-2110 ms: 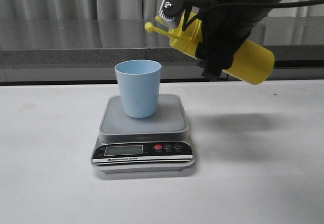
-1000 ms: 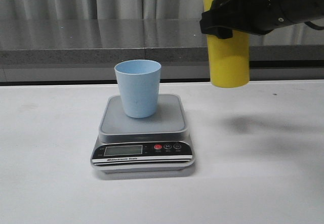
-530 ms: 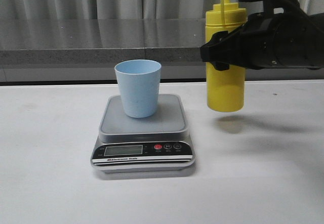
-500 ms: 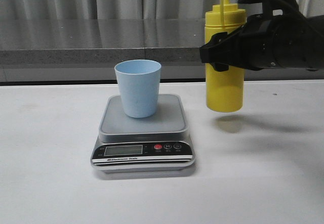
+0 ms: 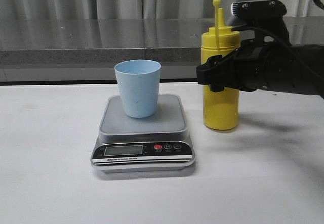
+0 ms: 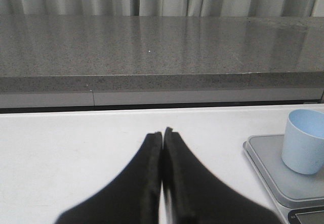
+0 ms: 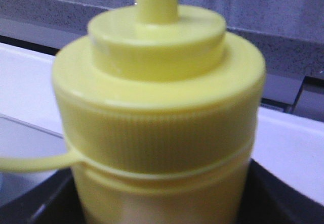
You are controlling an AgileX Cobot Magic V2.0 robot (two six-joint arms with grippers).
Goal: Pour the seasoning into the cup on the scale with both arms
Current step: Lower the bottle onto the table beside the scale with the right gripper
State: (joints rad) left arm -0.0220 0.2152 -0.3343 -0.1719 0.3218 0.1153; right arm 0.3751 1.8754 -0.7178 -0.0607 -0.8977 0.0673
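Observation:
The yellow seasoning bottle [image 5: 220, 107] stands upright on the white table, just right of the scale [image 5: 144, 152]. Its cap hangs off the tether and the nozzle is bare. My right gripper [image 5: 218, 76] is shut on the bottle's upper body, and in the right wrist view the bottle [image 7: 159, 107] fills the frame with black fingers [image 7: 266, 196] against its sides. The light blue cup [image 5: 138, 87] stands upright on the scale's grey platform. My left gripper [image 6: 162, 133] is shut on nothing, high over the table left of the cup [image 6: 305, 140] and scale [image 6: 263, 155]. It is out of the front view.
A grey stone ledge [image 5: 76, 52] with curtains behind it runs along the table's far edge. The right arm [image 5: 283, 72] reaches in from the right above the table surface.
The right arm swung the bottle from a tilt near the cup back to upright, then lowered it onto the table right of the scale. Cup and scale stayed put.

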